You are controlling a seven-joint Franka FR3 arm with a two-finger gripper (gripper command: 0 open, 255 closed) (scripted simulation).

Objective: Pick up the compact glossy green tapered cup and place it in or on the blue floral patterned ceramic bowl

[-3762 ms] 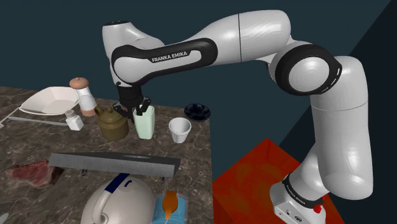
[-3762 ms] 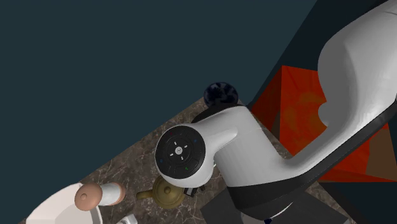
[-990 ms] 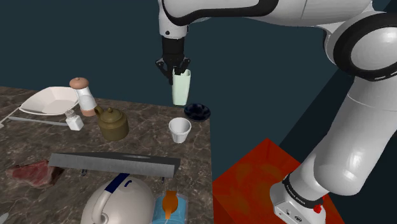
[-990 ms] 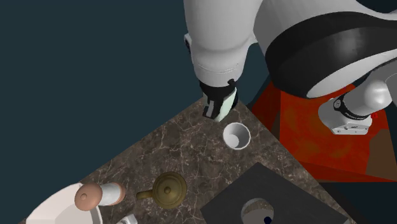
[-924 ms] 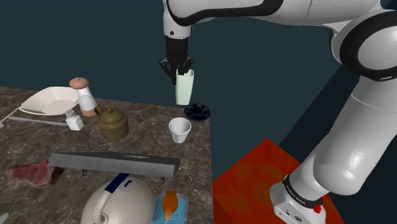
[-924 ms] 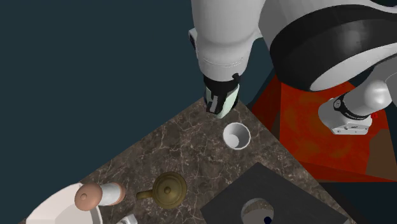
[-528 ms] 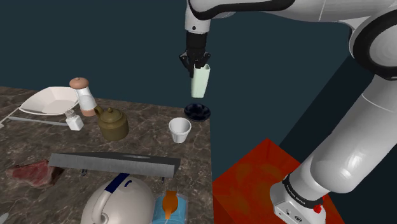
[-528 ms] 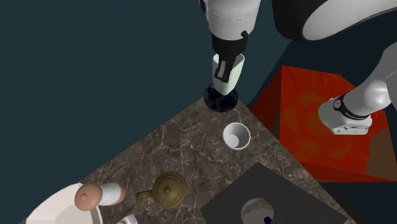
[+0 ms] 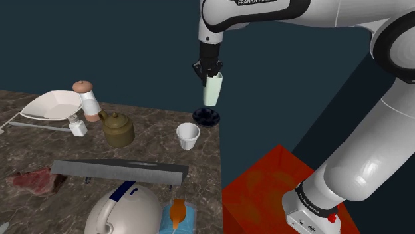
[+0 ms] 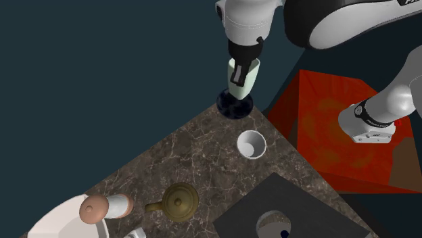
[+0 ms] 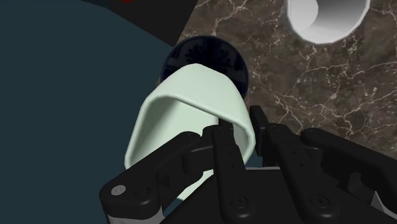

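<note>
Things on the desk [image 9: 156,149] have stayed put. The white arm [image 9: 319,13] has swung toward the far corner and dipped a little. Its end effector [image 9: 209,74] is clamped on the pale green cup [image 9: 212,93], which now hangs in the air right above the little dark blue bowl [image 9: 207,117]. Next, I think, it should go down.

The shoulder view looks down over the marble counter [image 9: 156,151] from beside the red stand [image 9: 266,193], lower right. The second exterior view looks nearly straight down, nearer. The wrist view is closest. All 3 share the counter's corner.
</note>
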